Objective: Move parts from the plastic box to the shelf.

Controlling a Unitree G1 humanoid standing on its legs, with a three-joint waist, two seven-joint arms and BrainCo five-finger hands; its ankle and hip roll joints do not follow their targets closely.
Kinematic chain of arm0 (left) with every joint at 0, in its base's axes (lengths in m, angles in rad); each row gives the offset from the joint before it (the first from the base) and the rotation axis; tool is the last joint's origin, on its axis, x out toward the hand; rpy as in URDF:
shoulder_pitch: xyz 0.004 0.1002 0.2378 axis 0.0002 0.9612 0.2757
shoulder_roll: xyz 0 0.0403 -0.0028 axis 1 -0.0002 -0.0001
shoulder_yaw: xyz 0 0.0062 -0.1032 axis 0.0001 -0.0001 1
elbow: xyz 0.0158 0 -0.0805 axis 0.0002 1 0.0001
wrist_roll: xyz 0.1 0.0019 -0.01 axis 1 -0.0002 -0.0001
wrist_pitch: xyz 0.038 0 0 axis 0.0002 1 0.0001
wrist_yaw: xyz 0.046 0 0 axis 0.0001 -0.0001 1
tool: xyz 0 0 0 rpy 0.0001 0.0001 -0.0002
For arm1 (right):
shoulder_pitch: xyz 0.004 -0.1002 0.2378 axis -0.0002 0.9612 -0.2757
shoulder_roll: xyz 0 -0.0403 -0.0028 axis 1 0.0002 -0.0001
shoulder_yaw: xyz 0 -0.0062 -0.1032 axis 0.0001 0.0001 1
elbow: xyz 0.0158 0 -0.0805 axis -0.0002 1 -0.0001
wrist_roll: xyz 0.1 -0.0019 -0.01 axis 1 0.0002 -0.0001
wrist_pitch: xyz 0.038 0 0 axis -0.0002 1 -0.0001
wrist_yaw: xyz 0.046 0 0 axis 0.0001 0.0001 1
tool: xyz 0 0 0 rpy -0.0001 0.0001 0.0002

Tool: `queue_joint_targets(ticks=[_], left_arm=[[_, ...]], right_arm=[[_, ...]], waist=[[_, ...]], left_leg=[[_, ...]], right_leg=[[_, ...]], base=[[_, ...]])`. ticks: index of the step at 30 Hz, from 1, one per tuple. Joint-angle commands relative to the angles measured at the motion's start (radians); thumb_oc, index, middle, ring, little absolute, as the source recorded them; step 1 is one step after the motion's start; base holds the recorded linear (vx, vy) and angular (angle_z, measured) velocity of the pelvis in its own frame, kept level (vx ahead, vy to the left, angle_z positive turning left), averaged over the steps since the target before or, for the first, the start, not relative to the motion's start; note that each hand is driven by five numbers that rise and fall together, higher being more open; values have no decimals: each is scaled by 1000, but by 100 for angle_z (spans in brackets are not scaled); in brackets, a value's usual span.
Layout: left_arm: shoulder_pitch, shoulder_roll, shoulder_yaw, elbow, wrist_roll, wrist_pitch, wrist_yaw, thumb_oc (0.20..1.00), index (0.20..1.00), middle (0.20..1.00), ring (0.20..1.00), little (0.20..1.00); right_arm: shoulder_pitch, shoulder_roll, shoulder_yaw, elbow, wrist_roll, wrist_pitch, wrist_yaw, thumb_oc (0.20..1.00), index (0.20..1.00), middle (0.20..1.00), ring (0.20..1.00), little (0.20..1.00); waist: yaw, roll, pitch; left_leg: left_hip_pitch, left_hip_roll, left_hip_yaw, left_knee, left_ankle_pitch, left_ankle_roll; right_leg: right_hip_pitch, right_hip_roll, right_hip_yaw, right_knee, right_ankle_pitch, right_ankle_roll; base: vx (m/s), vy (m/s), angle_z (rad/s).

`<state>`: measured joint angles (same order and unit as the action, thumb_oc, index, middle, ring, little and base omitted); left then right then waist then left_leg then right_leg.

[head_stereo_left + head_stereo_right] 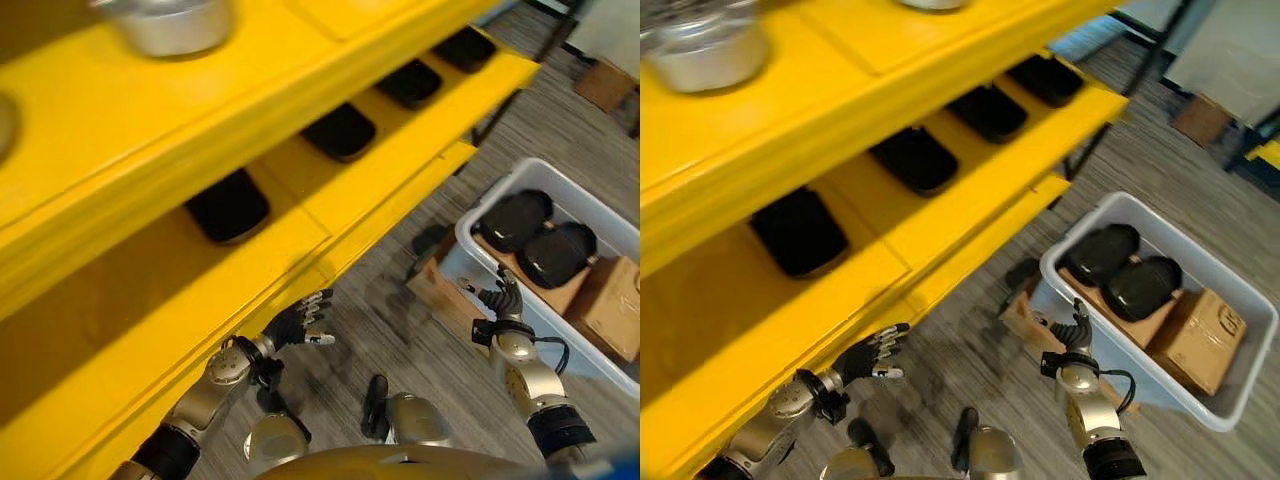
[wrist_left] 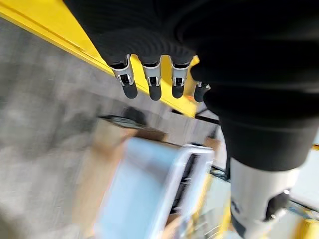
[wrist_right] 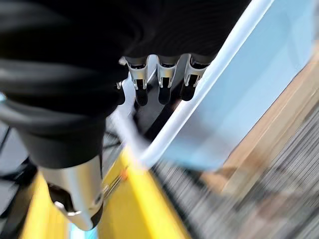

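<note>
A yellow shelf point(image 1: 300, 150) with several tiers runs across the scene, and dark rounded parts point(image 1: 228, 205) lie in a row on its middle tier, with a metal bowl point(image 1: 175, 25) on the top tier. Beside it on the grey carpeted floor point(image 1: 390, 330) stands the pale plastic box point(image 1: 1110, 210) — inside are two more glossy black parts point(image 1: 1125, 270) lying side by side, and a brown cardboard box point(image 1: 1200, 340) next to them. The right hand point(image 1: 1073, 330) sits at the box's near rim, fingers relaxed and holding nothing. The left hand point(image 1: 300, 325) hangs just below the shelf's lowest edge, fingers loosely spread, empty. The left wrist view shows the plastic box from afar — the right wrist view shows its rim point(image 3: 219, 69) close up.
</note>
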<state>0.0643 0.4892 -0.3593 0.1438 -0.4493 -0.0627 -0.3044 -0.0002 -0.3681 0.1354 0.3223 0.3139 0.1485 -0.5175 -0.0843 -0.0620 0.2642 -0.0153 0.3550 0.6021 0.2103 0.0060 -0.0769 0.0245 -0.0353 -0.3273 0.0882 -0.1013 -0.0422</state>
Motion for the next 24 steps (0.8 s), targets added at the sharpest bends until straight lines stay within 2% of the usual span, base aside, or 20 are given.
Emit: queue_joint_targets(ticks=[1,3,8,14,18,20,21,22,23,24], left_arm=[[13,-10,8,-58,-2,-53,-35,1000,1000,1000,1000,1000],[16,-14,22,-58,-45,-58,-44,1000,1000,1000,1000,1000],[-25,-43,-10,-50,-82,-69,-47,1000,1000,1000,1000,1000],[-88,-80,-74,-37,-108,-73,-18,1000,1000,1000,1000,1000],[-124,-110,-100,-21,-177,-82,16,1000,1000,1000,1000,1000],[-137,-127,-92,-7,-196,-93,53,1000,1000,1000,1000,1000],[-137,-128,-91,-6,-194,-95,58,1000,1000,1000,1000,1000],[-138,-129,-87,-3,-189,-104,76,1000,1000,1000,1000,1000],[-134,-128,-79,4,-185,-123,104,1000,1000,1000,1000,1000],[-130,-128,-74,5,-183,-129,114,1000,1000,1000,1000,1000]], right_arm=[[20,-59,-72,-38,-35,7,-91,1000,1000,1000,1000,1000],[62,-65,-120,-21,-33,-13,-135,1000,1000,1000,1000,1000],[79,-70,-183,30,-26,-70,-200,1000,1000,1000,1000,1000],[66,-93,-187,25,-95,-115,-219,1000,1000,1000,1000,1000],[54,-108,-168,1,-148,-145,-189,1000,1000,1000,1000,1000],[36,-119,-127,-29,-193,-155,-148,1000,1000,1000,1000,1000],[34,-119,-123,-30,-194,-156,-146,1000,1000,1000,1000,1000],[24,-122,-108,-32,-198,-160,-131,1000,1000,1000,1000,1000],[3,-126,-75,-31,-206,-166,-97,1000,1000,1000,1000,1000],[-5,-127,-60,-31,-208,-171,-84,1000,1000,1000,1000,1000]], waist=[[-29,11,2],[-59,21,8],[-98,40,12],[-145,43,11],[-168,39,3],[-166,33,-10],[-166,33,-10],[-156,36,-10],[-135,34,-11],[-125,33,-11]], left_leg=[[-51,-110,-17,-160,40,17],[-39,-94,-28,-178,55,2],[-20,-63,-44,-218,87,-24],[4,-31,-53,-258,105,-39],[19,-11,-98,-248,133,-56],[26,-33,-214,-210,137,-58],[25,-36,-222,-206,135,-58],[13,-47,-261,-197,138,-43],[6,-102,-367,-185,101,-27],[4,-129,-410,-176,82,-18]], right_leg=[[37,-50,-13,108,-74,114],[13,-33,7,120,-78,99],[-29,0,29,162,-101,72],[-61,28,56,210,-122,55],[-67,37,94,220,-126,49],[-61,44,163,192,-110,48],[-60,44,168,189,-108,48],[-67,53,186,175,-84,41],[-56,57,239,150,-70,43],[-51,58,261,140,-64,43]], base=[[20,-196,-50],[33,-282,-71],[11,-223,-15],[-17,-197,-8],[4,-196,-18],[49,-168,-46],[-11,-104,-64],[17,-78,-91],[36,-97,-110],[116,-79,-127]])
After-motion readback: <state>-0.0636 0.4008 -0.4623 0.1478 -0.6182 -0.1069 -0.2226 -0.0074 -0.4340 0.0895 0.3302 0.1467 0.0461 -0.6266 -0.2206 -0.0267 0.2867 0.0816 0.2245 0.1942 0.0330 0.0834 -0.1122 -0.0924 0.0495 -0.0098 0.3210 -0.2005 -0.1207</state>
